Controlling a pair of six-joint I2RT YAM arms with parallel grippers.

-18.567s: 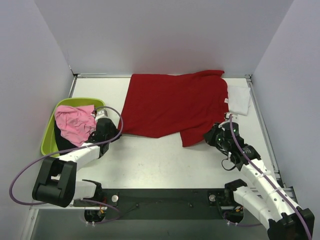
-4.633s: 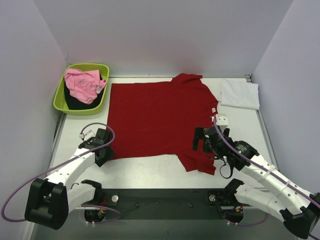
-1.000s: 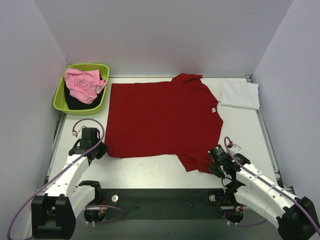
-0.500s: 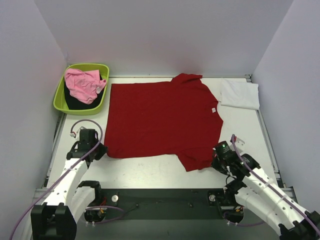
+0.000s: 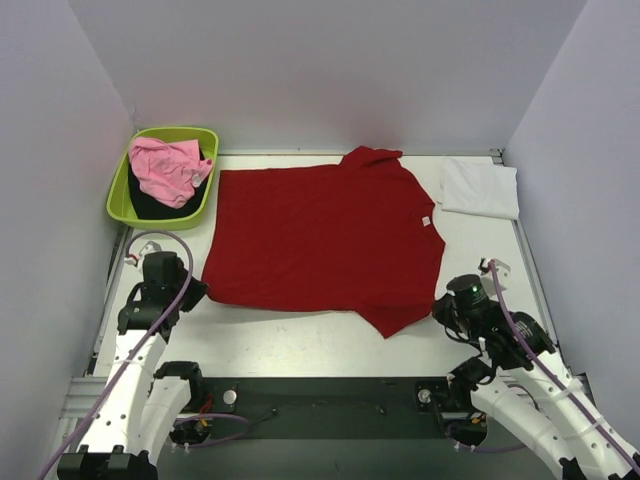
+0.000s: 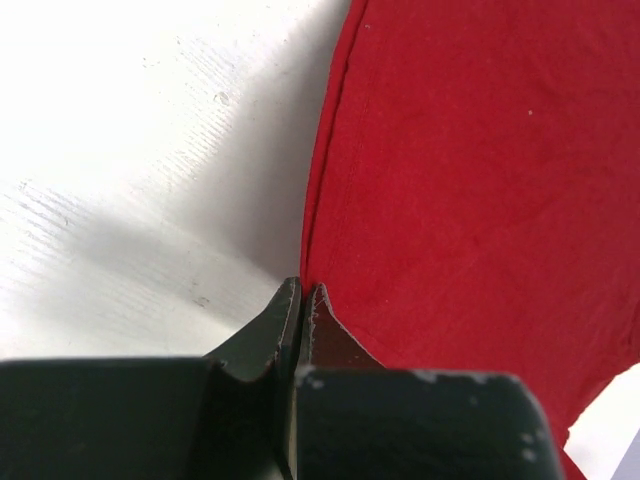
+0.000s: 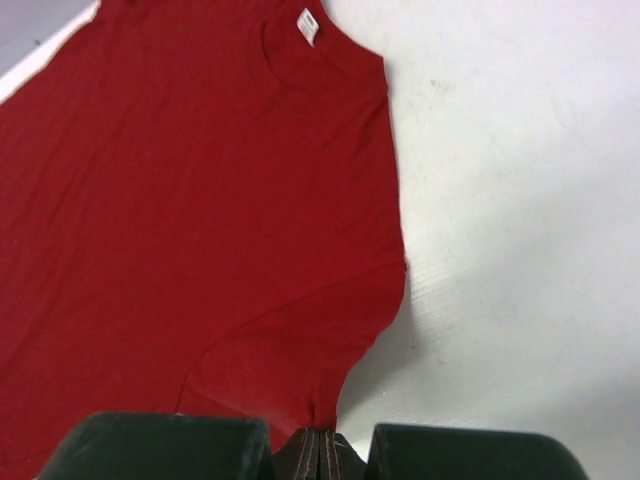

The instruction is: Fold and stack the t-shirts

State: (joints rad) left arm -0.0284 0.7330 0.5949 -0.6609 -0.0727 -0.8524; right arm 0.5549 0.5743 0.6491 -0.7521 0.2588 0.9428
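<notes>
The deep red t-shirt is spread across the middle of the table, its near edge held up, collar to the right. My left gripper is shut on its near left hem corner. My right gripper is shut on the edge of its near right sleeve. A folded white t-shirt lies at the far right corner. The pink t-shirt sits on the black t-shirt inside the lime-green tub at the far left.
White walls close in the table on the left, back and right. The dark base plate of the arms runs along the near edge. Bare table shows in front of the red shirt and right of its sleeve.
Both grippers have moved outward, left one to the left and right one to the right, pulling the red shirt's near edge. The near left corner and the sleeve have stretched out.
</notes>
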